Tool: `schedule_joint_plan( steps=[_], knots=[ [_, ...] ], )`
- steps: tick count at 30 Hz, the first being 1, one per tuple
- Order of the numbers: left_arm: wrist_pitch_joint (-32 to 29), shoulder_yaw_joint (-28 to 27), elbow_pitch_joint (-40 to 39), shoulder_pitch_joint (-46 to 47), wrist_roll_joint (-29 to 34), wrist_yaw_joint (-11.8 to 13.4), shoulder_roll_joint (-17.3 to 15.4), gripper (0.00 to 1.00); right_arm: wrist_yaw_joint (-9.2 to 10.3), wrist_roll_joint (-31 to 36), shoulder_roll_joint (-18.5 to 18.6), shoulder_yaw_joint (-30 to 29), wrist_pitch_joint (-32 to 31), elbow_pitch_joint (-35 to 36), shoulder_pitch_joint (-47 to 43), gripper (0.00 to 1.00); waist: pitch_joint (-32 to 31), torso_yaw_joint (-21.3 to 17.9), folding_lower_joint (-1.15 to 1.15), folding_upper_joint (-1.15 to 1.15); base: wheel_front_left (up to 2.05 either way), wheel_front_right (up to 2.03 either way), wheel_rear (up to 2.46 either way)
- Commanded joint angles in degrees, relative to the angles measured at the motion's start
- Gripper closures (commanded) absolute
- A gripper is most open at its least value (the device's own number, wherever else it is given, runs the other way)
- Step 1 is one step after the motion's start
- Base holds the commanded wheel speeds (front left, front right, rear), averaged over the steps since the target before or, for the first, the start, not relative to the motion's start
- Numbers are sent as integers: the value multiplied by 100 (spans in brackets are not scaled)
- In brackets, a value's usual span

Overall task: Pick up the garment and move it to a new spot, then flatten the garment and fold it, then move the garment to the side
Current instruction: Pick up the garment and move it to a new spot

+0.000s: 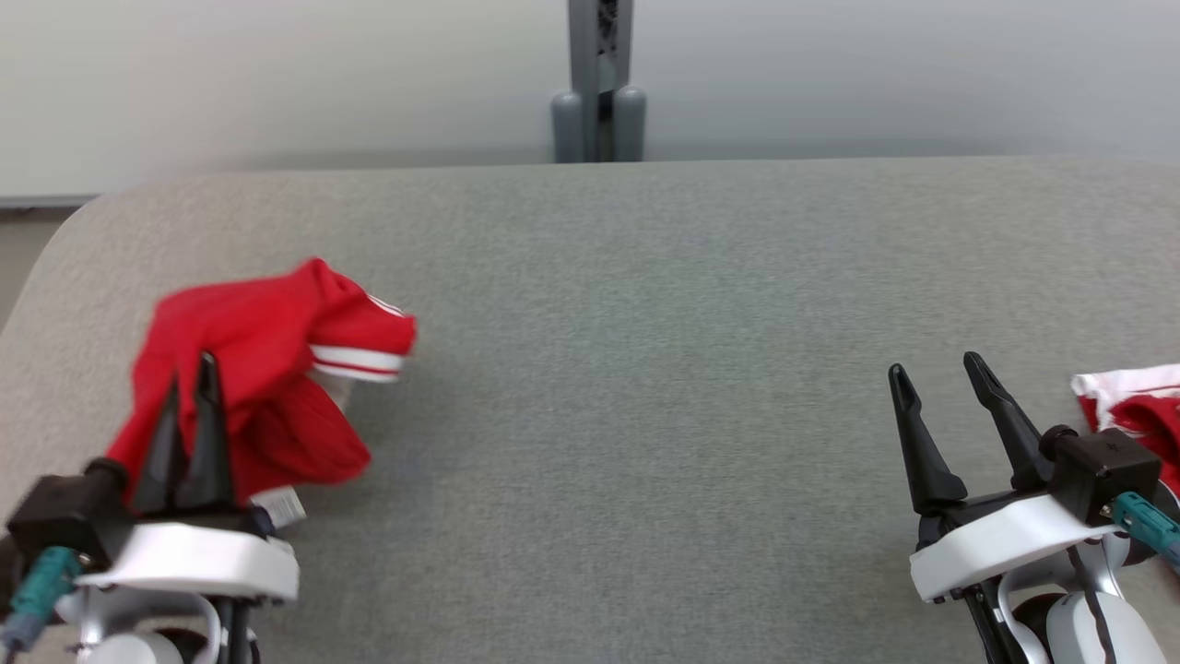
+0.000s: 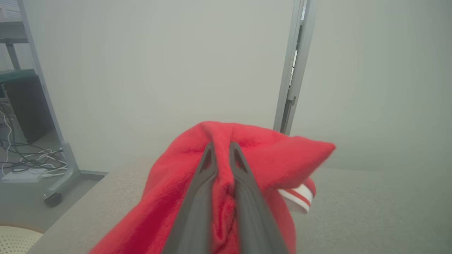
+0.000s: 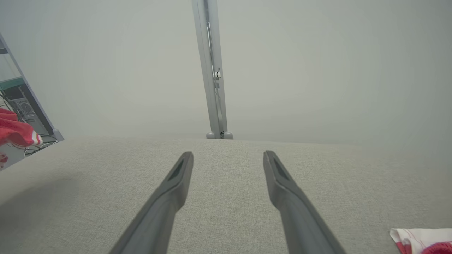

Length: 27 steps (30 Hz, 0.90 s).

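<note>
Ok, garment [image 1: 267,369] is a red, soft, fleecy-looking piece, bunched into a loose lump with deep folds. One ribbed cuff [image 1: 355,360] with white and red stripes sticks out on the side toward the other arm. A small white label [image 1: 279,505] hangs at its lower edge, next to the wrist.

Left gripper [image 1: 192,369] is clamped on it: jaws nearly together, and the wrist view shows a ridge of red cloth pinched between the two dark fingers. The rest of the fabric spreads ahead of and to both sides of the fingertips. Can't tell whether the lower folds touch the table [image 1: 645,323].

Right gripper [image 1: 934,363] has its jaws spread wide with nothing between them, and it hangs over bare tabletop, well apart from the garment.

Table cover is grey woven fabric with a fine grain, flat, with a rounded far corner beyond the left gripper.

A second cloth [image 1: 1129,397], white with red, lies crumpled just outboard of the right gripper.

A grey metal post [image 1: 599,83] stands upright past the far table edge, ahead of and between the two grippers.
</note>
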State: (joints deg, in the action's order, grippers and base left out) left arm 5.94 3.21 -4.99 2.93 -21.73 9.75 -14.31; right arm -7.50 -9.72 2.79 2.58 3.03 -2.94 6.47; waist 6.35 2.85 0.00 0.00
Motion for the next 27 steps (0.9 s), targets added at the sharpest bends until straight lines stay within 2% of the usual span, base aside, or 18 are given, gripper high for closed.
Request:
schedule_joint_plan(
  steps=[1,6,16,27],
  knots=[
    [-83,67,-132,-118,66,43,-26,100,2,8,26,4,36,19,-41,0,-157,-196,0,0,0,0,0],
    [-378,451,-263,-337,140,-41,30,100,2,58,26,-18,66,111,-51,0,-243,-477,0,0,0,0,0],
    [-494,949,481,86,222,-285,156,100,2,57,26,-49,124,279,25,0,-178,-1058,0,0,0,0,0],
    [-358,1573,2224,1619,351,-811,571,100,2,-203,25,-74,256,199,165,0,485,-1709,0,0,0,0,0]
  ],
)
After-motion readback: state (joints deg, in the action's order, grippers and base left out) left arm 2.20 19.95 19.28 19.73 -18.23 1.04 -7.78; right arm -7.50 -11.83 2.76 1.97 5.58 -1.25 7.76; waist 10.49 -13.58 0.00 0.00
